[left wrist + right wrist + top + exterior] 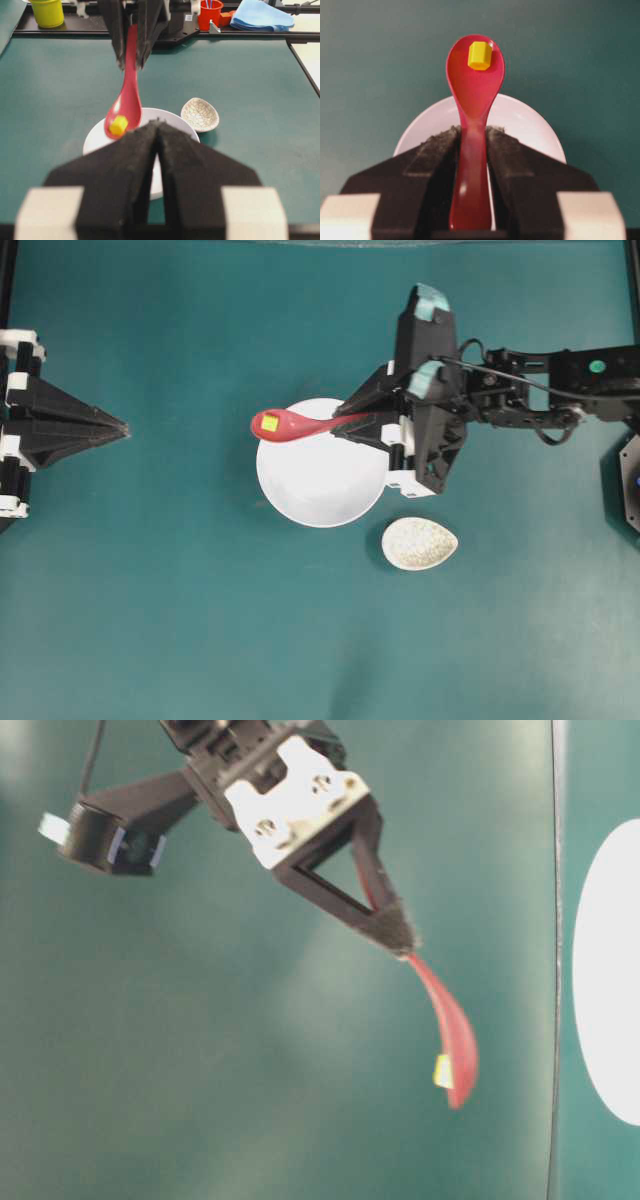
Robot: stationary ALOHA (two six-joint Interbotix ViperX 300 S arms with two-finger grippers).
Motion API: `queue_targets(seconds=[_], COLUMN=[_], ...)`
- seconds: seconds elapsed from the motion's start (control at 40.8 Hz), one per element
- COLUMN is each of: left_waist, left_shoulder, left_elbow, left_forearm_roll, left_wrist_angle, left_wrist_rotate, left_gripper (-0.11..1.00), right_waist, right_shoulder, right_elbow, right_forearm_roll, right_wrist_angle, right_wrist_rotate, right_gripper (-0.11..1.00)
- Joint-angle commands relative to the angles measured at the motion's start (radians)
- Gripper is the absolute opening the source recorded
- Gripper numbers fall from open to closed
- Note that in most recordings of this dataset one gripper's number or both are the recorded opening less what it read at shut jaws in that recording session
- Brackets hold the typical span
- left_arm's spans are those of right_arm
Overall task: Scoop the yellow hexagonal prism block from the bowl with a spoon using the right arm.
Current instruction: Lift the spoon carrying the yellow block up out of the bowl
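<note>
The yellow hexagonal prism block (480, 55) sits in the scoop of the spoon (474, 100), near the scoop's far tip, at the end farthest from the right tool (472, 137). The spoon's long axis runs straight out from that tool: handle clamped between the two jaws, scoop and block leading. In the overhead view the scoop projects past the far rim of the bowl (320, 475), so the block lies over the rim or just outside it; how high the scoop stands above the bowl cannot be fixed with certainty, though the table-level view shows the spoon raised and sloping down toward the scoop.

The right tool is closed on the spoon handle. The left tool (122, 426) rests with jaws together, holding nothing, well apart from the bowl.

Judgement: the scoop appears complete. Any further move depends on keeping the scoop from tipping forward, since the block rides at the low, outer end.
</note>
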Motion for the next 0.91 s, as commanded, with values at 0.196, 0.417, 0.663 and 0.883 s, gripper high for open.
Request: queue_targets(seconds=[0.196,0.417,0.663,0.883], left_waist=[0.000,0.000,0.000,0.000], left_shoulder=[0.008,0.008,0.008,0.006], left_elbow=[-0.023,-0.021,-0.021,-0.023], left_forearm_roll=[0.003,0.003,0.003,0.003], left_wrist_angle=[-0.005,-0.005,-0.005,-0.005], left_wrist_rotate=[0.000,0.000,-0.002,-0.017], left_gripper=[0.04,0.04,0.04,0.04], right_waist=[0.009,0.008,0.009,0.009], right_shoulder=[-0.120,-0.196,-0.236,-0.244], right_elbow=[0.040,0.092,0.115,0.118], right_forearm_roll=[-0.005,-0.043,-0.049,-0.049], right_wrist_angle=[-0.008,-0.006,0.009,0.026], right_wrist_rotate=[-0.011,-0.012,-0.012,-0.012], right_gripper=[0.25,0.25,0.25,0.24])
